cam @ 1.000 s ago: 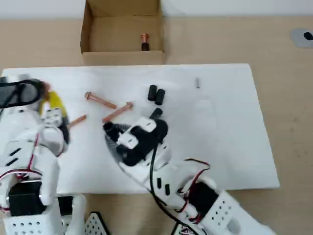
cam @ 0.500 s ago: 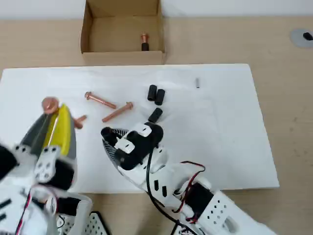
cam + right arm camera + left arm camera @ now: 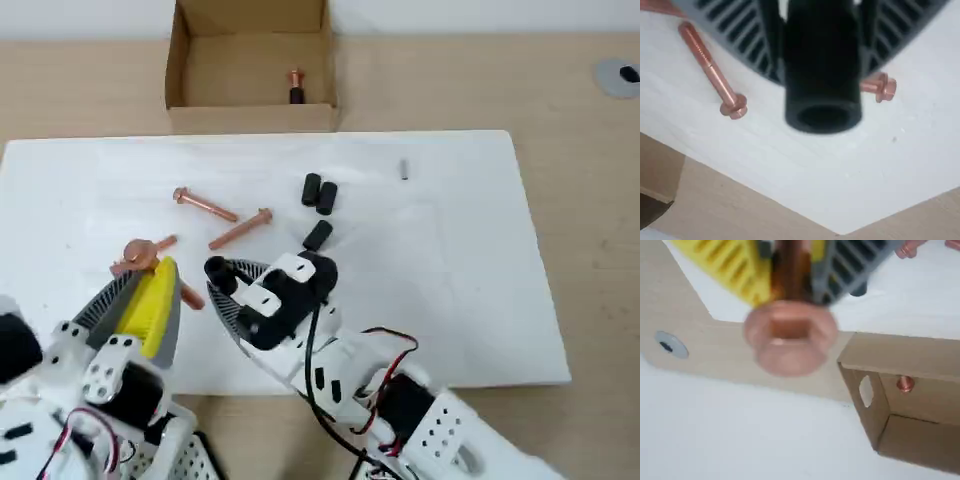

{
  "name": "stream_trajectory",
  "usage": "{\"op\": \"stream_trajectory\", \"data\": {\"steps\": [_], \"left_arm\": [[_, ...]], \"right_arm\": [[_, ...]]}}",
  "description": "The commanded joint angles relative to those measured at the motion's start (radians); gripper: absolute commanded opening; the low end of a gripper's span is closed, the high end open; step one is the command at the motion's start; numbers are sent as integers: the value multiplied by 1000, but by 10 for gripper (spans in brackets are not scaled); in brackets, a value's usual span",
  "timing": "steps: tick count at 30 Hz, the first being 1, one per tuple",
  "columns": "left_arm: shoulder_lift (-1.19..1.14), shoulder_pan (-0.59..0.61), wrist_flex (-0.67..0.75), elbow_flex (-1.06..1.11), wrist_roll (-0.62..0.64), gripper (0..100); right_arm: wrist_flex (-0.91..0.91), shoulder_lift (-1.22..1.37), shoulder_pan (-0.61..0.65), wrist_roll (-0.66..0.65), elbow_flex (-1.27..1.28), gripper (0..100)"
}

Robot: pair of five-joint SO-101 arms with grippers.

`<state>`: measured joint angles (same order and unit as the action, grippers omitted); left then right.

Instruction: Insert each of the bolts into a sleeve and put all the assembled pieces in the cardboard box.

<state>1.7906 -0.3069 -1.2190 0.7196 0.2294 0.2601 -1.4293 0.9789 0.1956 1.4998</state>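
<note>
Left gripper (image 3: 152, 272) clamps a bolt (image 3: 137, 253), its tip pointing right, just beside the sleeve (image 3: 215, 270) clenched in the right gripper (image 3: 226, 277). Their axes look misaligned.

Overhead cam, 2 close wrist cams

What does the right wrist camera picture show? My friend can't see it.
The right hand grips a black sleeve, its open end facing the camera. Behind it is a white sheet, with a long copper bolt lying on one side of the sleeve and the head of a second bolt peeking out on the other. The wooden table shows past the sheet's edge.
</note>
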Motion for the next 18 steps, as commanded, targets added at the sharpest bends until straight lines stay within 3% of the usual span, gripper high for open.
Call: {"op": "stream_trajectory", "data": {"steps": [1, 10, 18], "left_arm": [[-13, -6, 86, 32, -6, 6], [-13, -6, 279, 187, -120, 6], [-13, -6, 321, 244, -158, 6]], "right_arm": [[-29, -33, 16, -8, -5, 9], [-57, -35, 16, -8, -7, 9], [-120, -35, 13, -9, -5, 9]]}}
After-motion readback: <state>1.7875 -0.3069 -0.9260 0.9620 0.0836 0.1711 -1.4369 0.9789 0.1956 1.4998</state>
